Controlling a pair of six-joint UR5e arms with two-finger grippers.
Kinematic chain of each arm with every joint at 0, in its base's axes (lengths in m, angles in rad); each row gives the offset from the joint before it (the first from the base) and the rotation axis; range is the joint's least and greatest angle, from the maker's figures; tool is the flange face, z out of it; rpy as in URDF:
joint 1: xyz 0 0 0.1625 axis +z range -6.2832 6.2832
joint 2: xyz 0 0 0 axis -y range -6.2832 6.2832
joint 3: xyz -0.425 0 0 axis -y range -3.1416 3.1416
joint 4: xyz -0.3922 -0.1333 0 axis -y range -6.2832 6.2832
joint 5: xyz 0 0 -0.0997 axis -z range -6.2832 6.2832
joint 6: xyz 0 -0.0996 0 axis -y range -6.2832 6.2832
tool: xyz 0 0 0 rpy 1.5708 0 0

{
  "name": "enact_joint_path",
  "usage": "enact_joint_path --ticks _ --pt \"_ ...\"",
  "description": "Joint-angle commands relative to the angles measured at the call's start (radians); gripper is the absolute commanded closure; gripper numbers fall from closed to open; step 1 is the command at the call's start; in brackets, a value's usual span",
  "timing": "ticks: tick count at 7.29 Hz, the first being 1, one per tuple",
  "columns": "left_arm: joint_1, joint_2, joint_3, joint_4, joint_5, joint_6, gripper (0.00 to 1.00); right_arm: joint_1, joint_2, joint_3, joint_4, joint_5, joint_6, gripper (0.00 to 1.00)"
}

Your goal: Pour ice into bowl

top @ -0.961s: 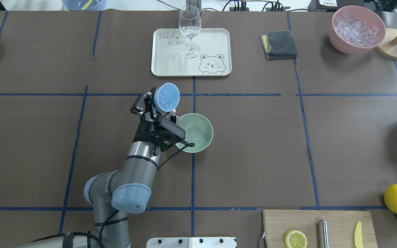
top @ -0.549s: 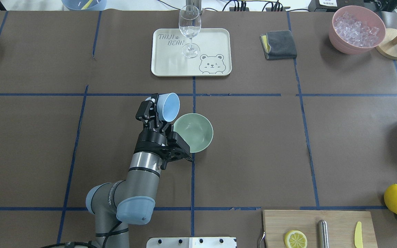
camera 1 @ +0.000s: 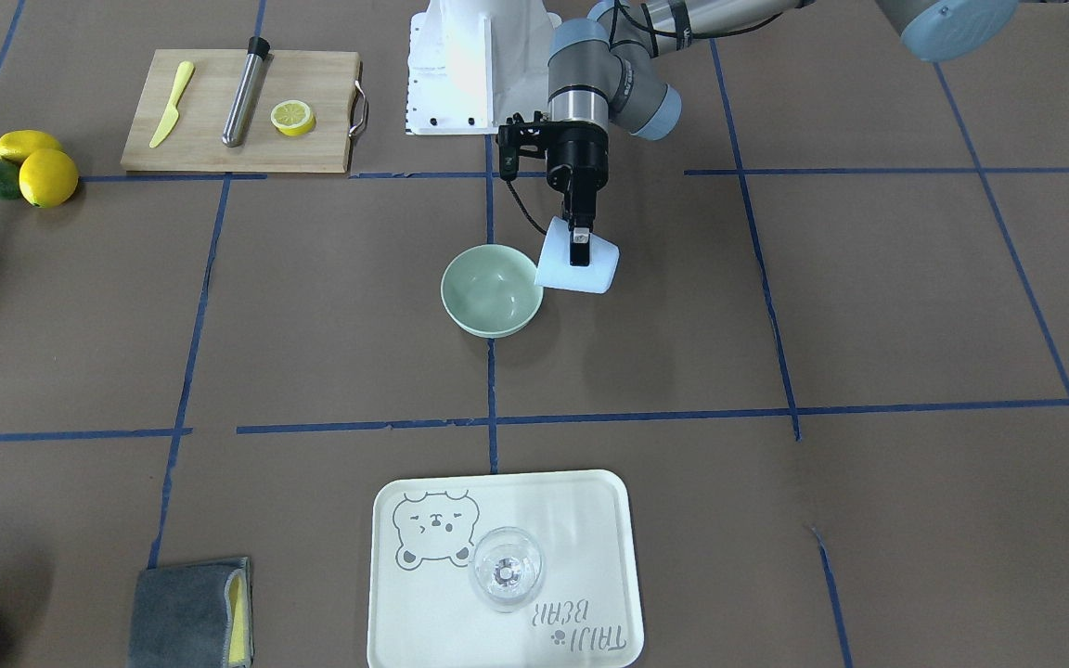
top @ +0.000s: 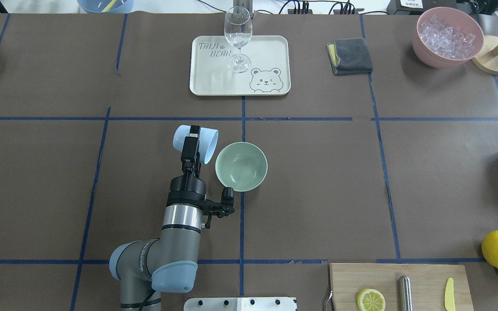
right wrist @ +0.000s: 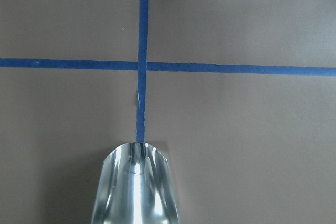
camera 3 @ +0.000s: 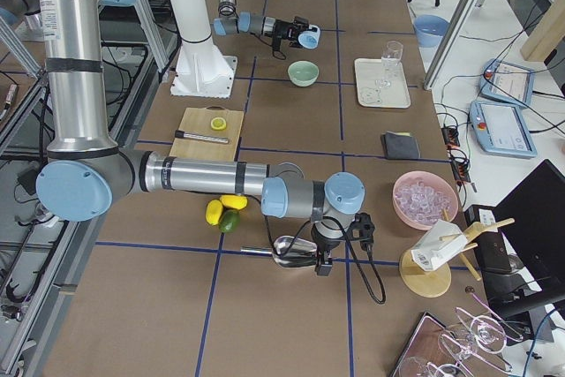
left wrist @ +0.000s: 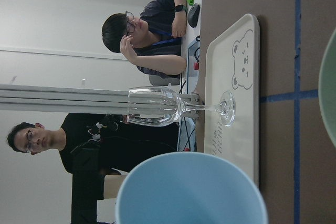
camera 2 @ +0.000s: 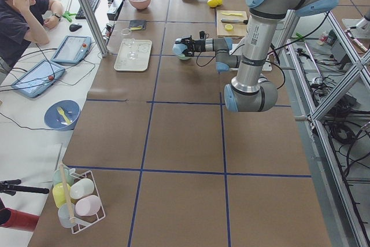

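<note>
brown paper table (top: 361,181), blue tape grid (top: 318,119), left fingers (top: 192,140) clamped on tilted blue cup (top: 209,144) beside bowl (top: 241,166)

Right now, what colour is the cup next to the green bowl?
Light blue. The cup shows best in the overhead view.

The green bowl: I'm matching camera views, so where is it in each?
Front-facing: bowl just left of centre.
Overhead: bowl at centre.
Exterior left: bowl far, upper centre.
Exterior right: bowl upper centre.
Left wrist: bowl sliver, right edge.
Right wrist: absent.
Landmark: bear tray.
</note>
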State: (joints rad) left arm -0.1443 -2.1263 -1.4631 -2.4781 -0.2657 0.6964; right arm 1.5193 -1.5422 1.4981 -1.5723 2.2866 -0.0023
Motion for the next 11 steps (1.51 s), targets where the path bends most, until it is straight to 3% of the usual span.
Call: enact_joint_path --ticks 1,3,11 --pt "0.006 -0.003 0.017 0.001 0.034 0.144 1.00 0.010 0.001 -0.021 0.000 0.001 0.001 0.00" --pt "0.029 -0.014 0.021 0.004 0.034 0.266 1.00 0.018 0.001 -0.030 0.000 0.001 0.001 0.00" --pt "0.029 -0.026 0.017 0.006 0.033 0.272 1.00 0.033 0.002 -0.047 0.000 0.002 -0.001 0.00"
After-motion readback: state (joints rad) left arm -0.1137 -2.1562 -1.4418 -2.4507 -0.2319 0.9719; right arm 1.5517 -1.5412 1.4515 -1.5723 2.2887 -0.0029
